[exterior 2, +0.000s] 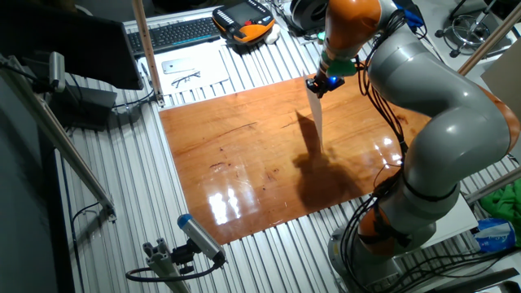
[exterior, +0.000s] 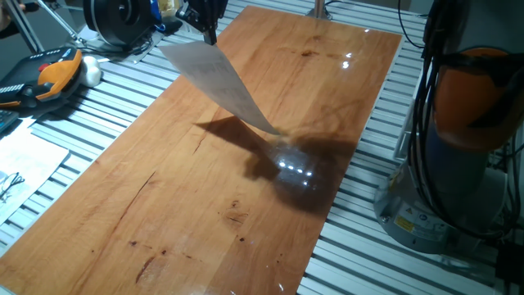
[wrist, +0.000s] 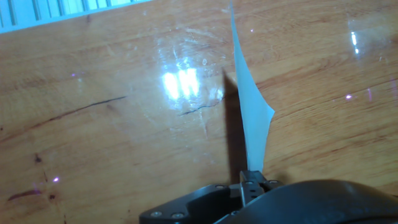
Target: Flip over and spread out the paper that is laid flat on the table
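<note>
The paper (exterior: pixel 219 82) hangs pinched by the fingers (exterior: pixel 206 29), low corner near the table (exterior: pixel 164 205).

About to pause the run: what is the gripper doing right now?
Gripper: shut on the paper, pinching its top edge; the sheet hangs down with its lower corner at the table.

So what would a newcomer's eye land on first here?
The paper hanging from the shut pincer above the far part of the table, its lower corner at or near the wood. Next, its dark shadow across the glossy surface beneath, and the big orange-and-grey arm at the table's side.
</note>
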Robot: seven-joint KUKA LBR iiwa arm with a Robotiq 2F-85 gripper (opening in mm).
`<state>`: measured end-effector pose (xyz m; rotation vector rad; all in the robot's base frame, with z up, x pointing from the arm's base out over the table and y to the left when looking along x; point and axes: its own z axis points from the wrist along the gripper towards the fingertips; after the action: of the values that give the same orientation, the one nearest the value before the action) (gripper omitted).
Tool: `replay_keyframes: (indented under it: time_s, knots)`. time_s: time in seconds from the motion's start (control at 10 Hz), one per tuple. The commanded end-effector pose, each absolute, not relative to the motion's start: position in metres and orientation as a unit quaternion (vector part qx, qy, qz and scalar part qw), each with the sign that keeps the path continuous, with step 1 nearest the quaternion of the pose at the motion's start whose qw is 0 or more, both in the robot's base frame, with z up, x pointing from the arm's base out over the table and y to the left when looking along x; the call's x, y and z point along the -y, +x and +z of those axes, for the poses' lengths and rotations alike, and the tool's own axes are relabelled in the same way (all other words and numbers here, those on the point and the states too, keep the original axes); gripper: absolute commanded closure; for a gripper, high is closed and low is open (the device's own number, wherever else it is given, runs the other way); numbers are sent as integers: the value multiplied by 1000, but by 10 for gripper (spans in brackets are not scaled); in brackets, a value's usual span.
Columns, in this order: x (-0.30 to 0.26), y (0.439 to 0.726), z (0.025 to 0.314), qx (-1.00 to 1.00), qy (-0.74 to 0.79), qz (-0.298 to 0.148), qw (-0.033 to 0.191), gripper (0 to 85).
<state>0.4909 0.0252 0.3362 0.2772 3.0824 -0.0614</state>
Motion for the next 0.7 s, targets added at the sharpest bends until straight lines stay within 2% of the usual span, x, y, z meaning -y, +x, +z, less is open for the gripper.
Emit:
replay_keyframes:
  time_s: [0.0,0.2,0.6]
  knots:
    - [-25,491,336,-996,88,-20,20,850]
    - [-25,491,336,-996,88,-22,11,850]
    - [-25,491,336,-996,88,-24,13,850]
